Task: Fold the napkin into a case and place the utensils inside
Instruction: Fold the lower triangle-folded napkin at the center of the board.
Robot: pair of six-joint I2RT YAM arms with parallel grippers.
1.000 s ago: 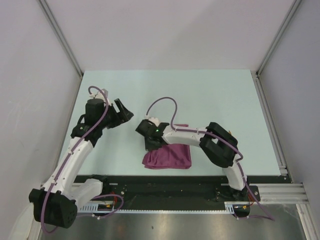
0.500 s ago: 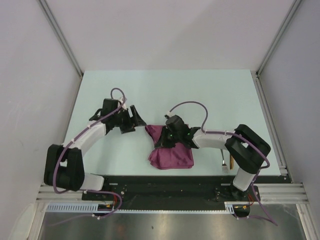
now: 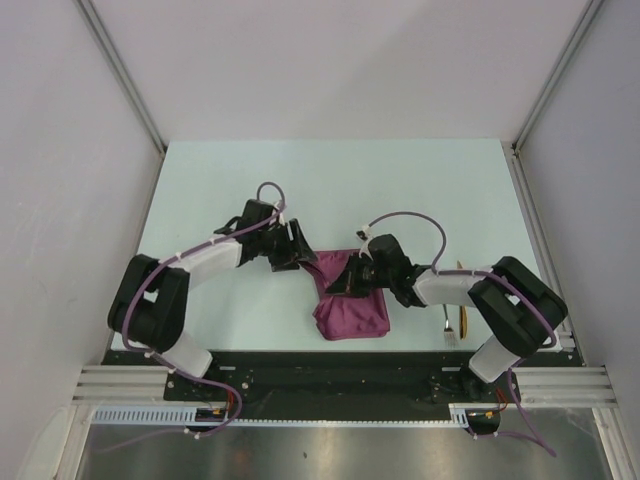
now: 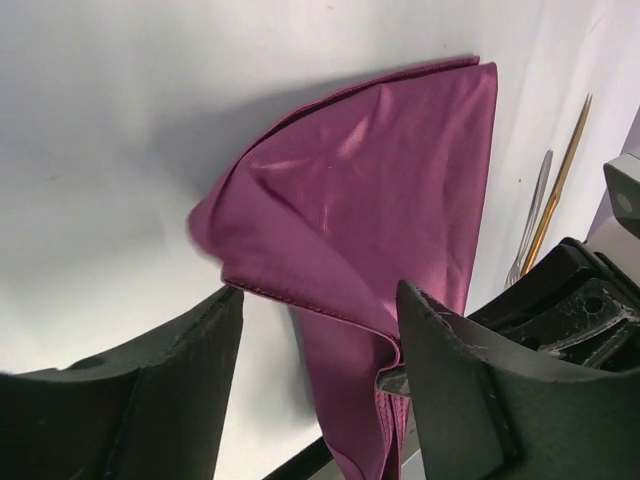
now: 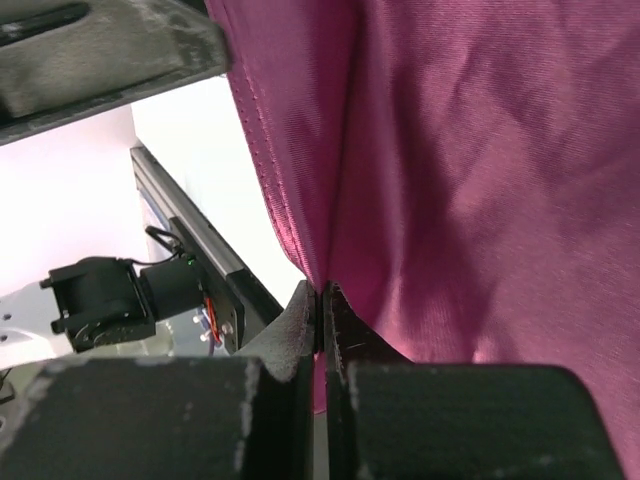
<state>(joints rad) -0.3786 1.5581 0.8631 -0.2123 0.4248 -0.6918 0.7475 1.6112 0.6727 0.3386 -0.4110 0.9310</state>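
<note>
The plum-magenta napkin [image 3: 352, 308] lies folded in loose layers near the table's front edge; no case is in view. My right gripper [image 3: 352, 284] is shut on a hemmed fold of the napkin [image 5: 450, 150], pinching it at the tips [image 5: 322, 295]. My left gripper [image 3: 306, 256] is open at the napkin's upper left corner. Its fingers [image 4: 470, 400] straddle a raised fold of the napkin [image 4: 380, 180] without clamping it. The utensils lie right of the cloth: a golden piece [image 4: 560, 180] and a silver piece with tines [image 4: 530, 230], also seen beside the right arm [image 3: 455, 320].
The pale table [image 3: 250, 190] is walled on three sides by white panels. A black base rail [image 3: 330, 365] runs along the near edge, just below the napkin. The right arm's elbow [image 3: 520, 300] sits close to the utensils.
The left arm swung right until its open jaws reached the napkin's corner, and they narrowed slightly. The right arm pulled back to the right with the cloth in its grip, uncovering the utensils.
</note>
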